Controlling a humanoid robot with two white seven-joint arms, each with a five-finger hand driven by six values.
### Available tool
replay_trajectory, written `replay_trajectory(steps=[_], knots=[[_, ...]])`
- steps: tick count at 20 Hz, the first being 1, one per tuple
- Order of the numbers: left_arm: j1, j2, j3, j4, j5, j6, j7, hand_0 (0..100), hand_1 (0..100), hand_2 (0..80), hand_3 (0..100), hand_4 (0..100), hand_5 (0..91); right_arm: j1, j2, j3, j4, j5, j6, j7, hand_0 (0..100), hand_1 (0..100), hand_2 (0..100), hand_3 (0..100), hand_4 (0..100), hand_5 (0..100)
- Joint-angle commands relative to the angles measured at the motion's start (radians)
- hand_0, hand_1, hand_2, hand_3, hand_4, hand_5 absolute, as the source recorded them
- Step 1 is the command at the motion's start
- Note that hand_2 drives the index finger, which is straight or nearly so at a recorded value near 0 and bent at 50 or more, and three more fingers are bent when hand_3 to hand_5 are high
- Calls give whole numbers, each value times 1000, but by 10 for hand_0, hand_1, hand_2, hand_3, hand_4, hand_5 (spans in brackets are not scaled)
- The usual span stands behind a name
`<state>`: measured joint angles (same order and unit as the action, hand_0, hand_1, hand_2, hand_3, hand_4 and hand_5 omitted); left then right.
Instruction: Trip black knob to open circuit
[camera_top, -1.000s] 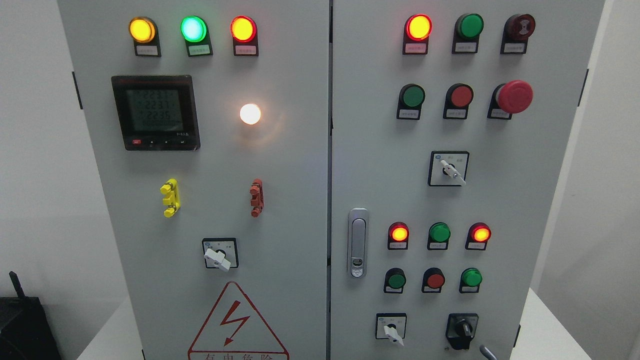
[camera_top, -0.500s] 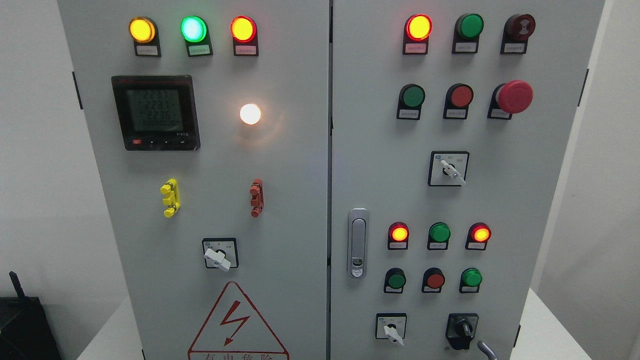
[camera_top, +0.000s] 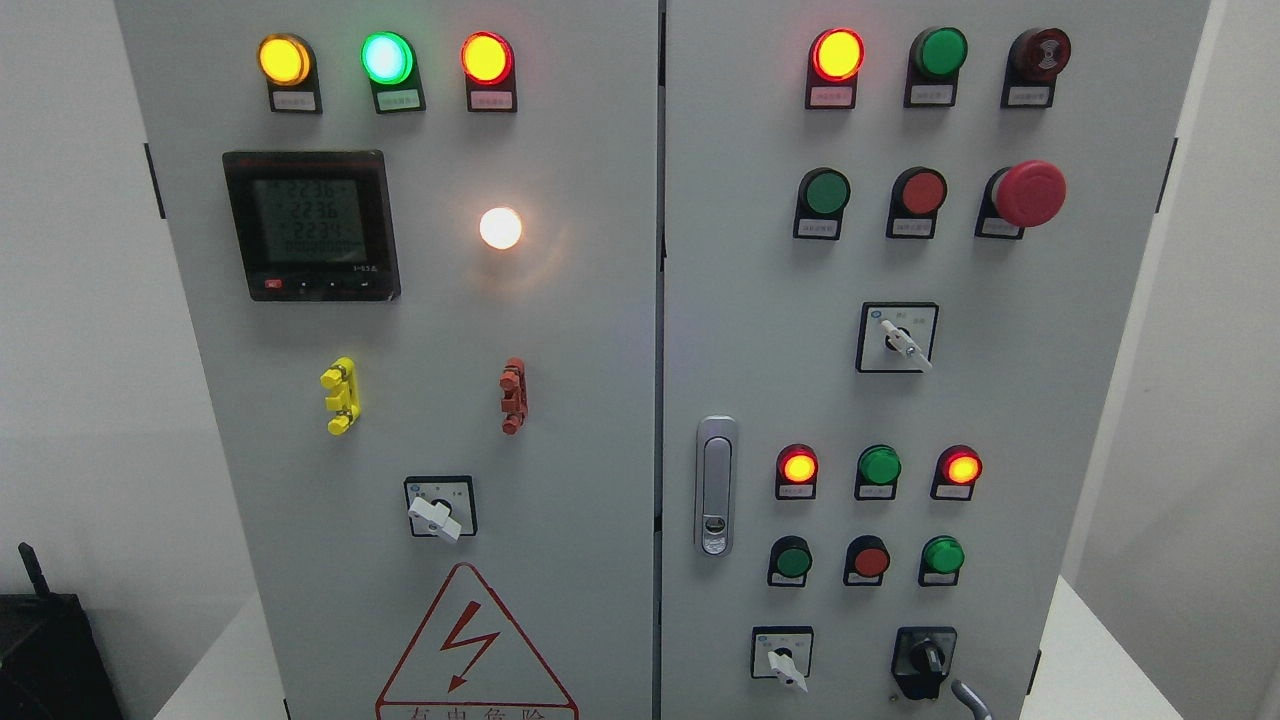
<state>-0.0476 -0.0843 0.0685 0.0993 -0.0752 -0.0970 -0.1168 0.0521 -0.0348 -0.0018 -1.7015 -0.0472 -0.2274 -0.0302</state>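
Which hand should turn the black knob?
Probably right. The black knob sits at the picture's lower right, and a grey bit of what looks like the right hand shows just beside it. The left hand is out of view.

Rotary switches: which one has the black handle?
The black knob, bottom right of the right door. The other three have white handles.

The cabinet (camera_top: 600, 400) is pale grey. On the left door glow an amber lamp (camera_top: 284, 59), a green lamp (camera_top: 387, 58), a red lamp (camera_top: 487, 58) and a white lamp (camera_top: 500, 228). The meter (camera_top: 311, 225) is black, the warning triangle (camera_top: 475, 648) red-edged with a red bolt. At the right sit a red mushroom button (camera_top: 1029, 192) and a black knob (camera_top: 925, 658).
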Motion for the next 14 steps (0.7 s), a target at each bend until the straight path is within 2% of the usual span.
replay_trajectory(steps=[1,14], knots=[[0,0,1,-16,0,0,0,120,389,0,0,0,0,0,-2,19,5,3,0,1,0,0,100,1000,1000,1000],[0,0,-1,-16,0,0,0,120,389,0,0,0,0,-3,-1,29,9,6,0,1,0,0,99,1000,1000,1000]])
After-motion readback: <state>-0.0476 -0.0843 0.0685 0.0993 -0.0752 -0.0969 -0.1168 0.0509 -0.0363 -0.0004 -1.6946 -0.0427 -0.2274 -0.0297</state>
